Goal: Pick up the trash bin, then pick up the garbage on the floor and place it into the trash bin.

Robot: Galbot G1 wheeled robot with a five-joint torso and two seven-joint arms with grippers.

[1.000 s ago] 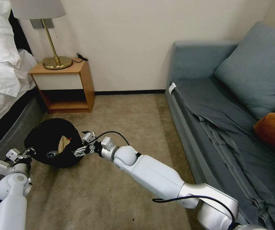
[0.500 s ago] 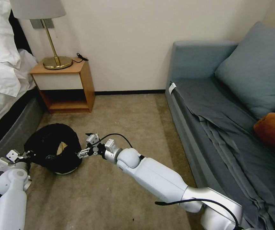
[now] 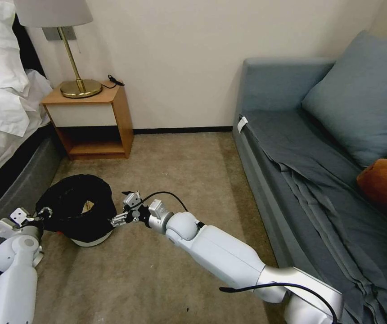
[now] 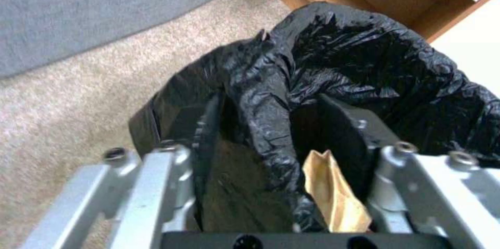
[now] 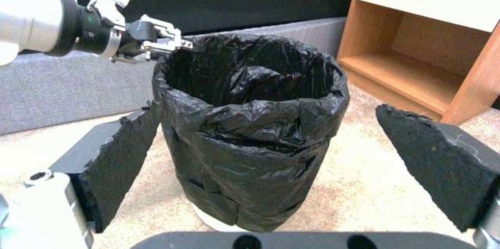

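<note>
The trash bin (image 3: 77, 211), round and lined with a crinkled black bag, stands upright on the carpet at the head view's lower left, white base rim showing. Crumpled brown paper (image 4: 333, 196) lies inside.

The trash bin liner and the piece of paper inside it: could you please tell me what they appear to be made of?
The trash bin liner looks like thin glossy black plastic film: it crinkles, folds over the rim and catches highlights. The base rim below looks white and rigid, probably plastic. The paper looks like matte brown kraft paper, creased and dull. The left hand is letting go of the liner edge.
</note>
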